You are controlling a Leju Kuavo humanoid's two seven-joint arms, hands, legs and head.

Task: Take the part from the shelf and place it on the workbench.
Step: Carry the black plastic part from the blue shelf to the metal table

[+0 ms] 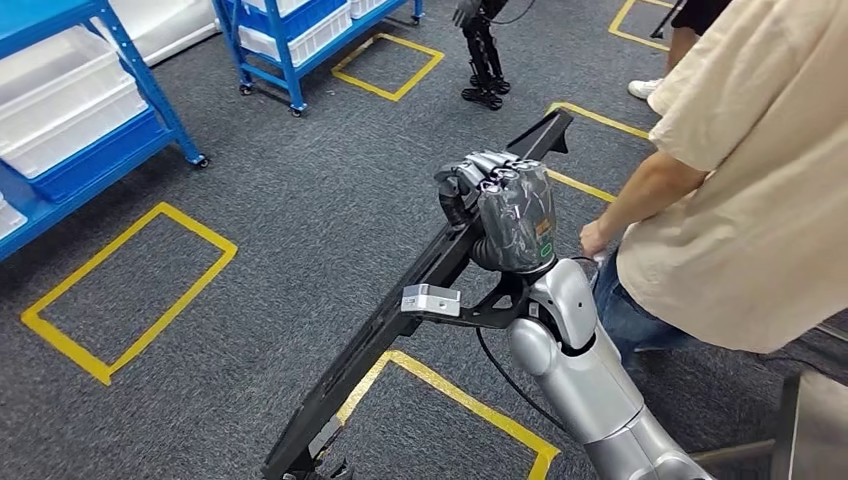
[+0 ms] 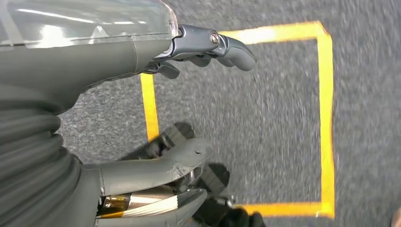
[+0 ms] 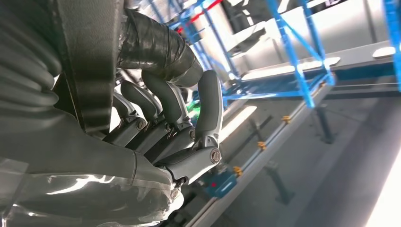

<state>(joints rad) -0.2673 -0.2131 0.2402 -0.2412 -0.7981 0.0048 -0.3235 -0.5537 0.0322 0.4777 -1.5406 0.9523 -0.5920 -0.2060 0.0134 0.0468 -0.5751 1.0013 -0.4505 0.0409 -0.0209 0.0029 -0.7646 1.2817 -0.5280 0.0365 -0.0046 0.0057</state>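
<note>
Our right robot hand (image 1: 497,200) grips the long black part (image 1: 420,290), carrying it across the floor.

We hold the part nearer its upper end; it slants from low near our body up past the hand, clear of the grey carpet (image 1: 300,230), and the right wrist view shows the fingers (image 3: 161,101) curled round it. Our left robot hand (image 2: 156,71) hangs over the floor with fingers apart, grasping nothing. We count one part, five yellow taped rectangles on the carpet fully or partly in the head view, two blue shelves (image 1: 150,95) at the far left with white bins, and one person (image 1: 740,200) just beside our right arm, probably watching over the carry. We still hold the part, so placing is not yet done.
</note>
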